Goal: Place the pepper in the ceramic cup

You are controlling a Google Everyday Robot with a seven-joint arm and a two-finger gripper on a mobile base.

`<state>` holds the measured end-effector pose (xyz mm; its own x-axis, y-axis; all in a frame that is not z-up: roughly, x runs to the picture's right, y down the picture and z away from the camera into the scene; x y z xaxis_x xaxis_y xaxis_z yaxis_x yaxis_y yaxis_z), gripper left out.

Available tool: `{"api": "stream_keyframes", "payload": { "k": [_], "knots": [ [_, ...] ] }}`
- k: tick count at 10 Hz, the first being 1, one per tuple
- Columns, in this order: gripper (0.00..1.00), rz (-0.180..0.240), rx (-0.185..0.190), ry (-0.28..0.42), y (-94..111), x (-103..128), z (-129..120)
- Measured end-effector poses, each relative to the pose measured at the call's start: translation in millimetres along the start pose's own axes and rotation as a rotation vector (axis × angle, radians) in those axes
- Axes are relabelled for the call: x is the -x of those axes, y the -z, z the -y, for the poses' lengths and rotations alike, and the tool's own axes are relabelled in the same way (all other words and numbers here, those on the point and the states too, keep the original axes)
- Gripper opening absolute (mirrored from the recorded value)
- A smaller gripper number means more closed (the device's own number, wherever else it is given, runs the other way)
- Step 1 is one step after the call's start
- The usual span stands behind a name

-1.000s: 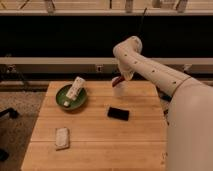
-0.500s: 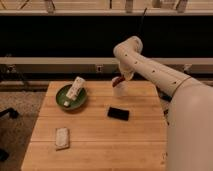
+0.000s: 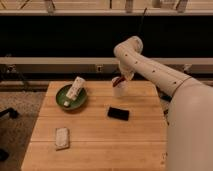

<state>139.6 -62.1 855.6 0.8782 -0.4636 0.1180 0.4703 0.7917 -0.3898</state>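
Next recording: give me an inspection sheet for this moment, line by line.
Surface: wooden table, light planks.
Job's things: pepper, red, at the pincer's tip just above the ceramic cup, which stands upright near the far edge.
Clutter: green bowl holding a white tube; black slab mid-table; pale packet front left.
Grippers: pincer pointing down over the ceramic cup.
Cables: thin dark line behind the arm; cannot tell if it is a cable.
Surroundings: pale rail and a dark recess behind the table.
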Motion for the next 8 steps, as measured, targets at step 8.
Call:
{"api": "stream_keyframes", "payload": {
  "k": [8],
  "knots": [
    [0.51, 0.001, -0.007, 0.024, -0.8, -3.1, 2.7]
  ]
}}
